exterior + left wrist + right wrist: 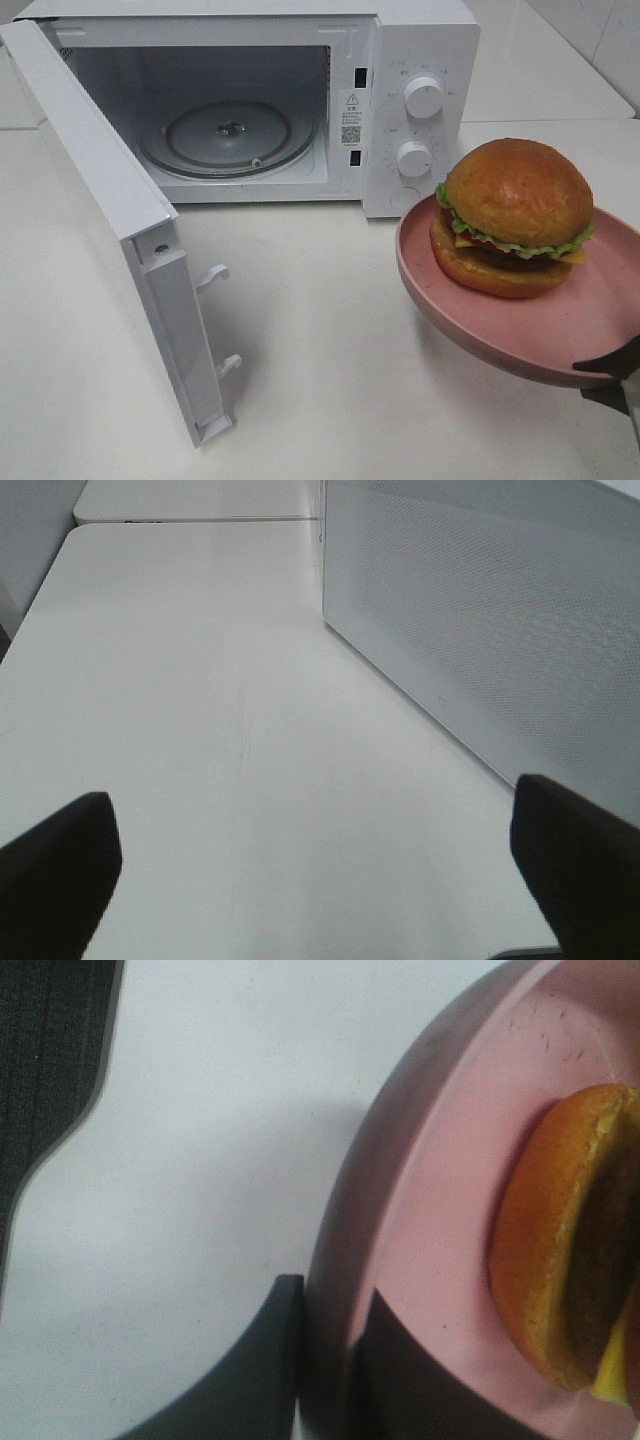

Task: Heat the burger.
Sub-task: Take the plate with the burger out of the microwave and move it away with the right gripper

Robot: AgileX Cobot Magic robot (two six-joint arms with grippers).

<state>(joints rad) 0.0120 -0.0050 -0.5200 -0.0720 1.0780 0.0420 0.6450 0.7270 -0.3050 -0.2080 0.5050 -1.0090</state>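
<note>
from above, the golden-bunned burger with lettuce, cheese and patty (pixel 512 220) sits on the round pink plate (pixel 560 345), tilted and held aloft off the white bench's (pixel 330 400) right edge, near the open white microwave (pixel 260 100)

left wrist: my left gripper (pixel 320 870) gapes empty

right wrist: my right gripper (pixel 330 1370) pinches the plate's rim; that tilt could slide the burger off

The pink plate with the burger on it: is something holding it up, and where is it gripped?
Yes. The right gripper pinches the pink plate at its near rim, one jaw on each face. The burger just rides on it. The left gripper holds nothing.
</note>
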